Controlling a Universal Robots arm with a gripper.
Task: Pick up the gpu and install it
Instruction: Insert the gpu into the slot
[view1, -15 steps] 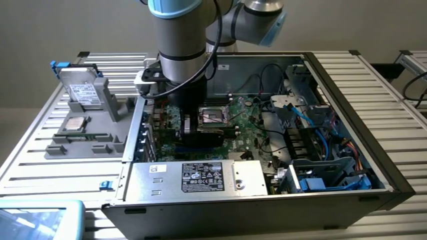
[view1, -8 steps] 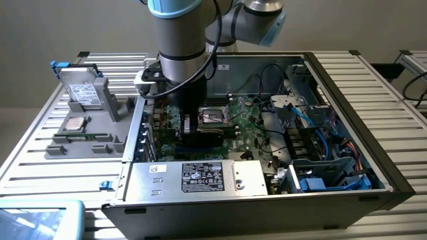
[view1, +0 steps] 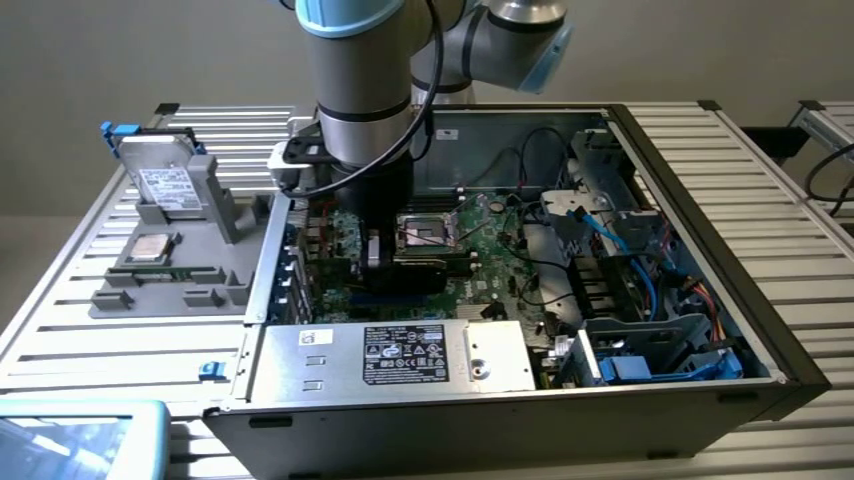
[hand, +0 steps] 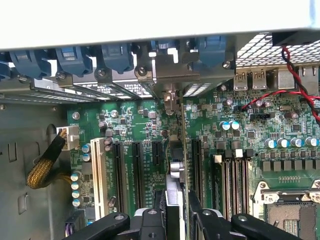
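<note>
- The tool (hand: 179, 220) is clamped on the gpu (hand: 176, 190), with one dark finger (hand: 161, 217) pressed against each face of the card.
- The gpu stands on edge, seen end-on from the wrist, and it lies along the same line as the black expansion slots (hand: 120, 175) of the motherboard (hand: 225, 145).
- The card's far end points at the rear slot openings, under the row of blue latches (hand: 117, 55).
- The card sits low over the board between two black slots. It looks close to the slot beneath, but contact is hidden by the card itself.
- A white slot (hand: 98, 170) lies just beside the black ones. A yellow braided cable (hand: 42, 167) plugs into the board's edge beyond it.
- In the exterior view the arm (view1: 360, 90) comes down from 12 o'clock into the open computer case (view1: 747, 290). It meets the board a little toward 9 o'clock of the CPU socket (view1: 430, 233).
- The power supply (view1: 400, 355), with its dark label, fills the case wall at 6 o'clock of the arm.
- Blue cables (view1: 627, 240) run through the case at 3 o'clock.
- Outside the case, at 9 o'clock, a grey tray (view1: 174, 290) rests on the slatted tabletop (view1: 787, 200). It carries a silver drive (view1: 167, 190) propped at a tilt.
</note>
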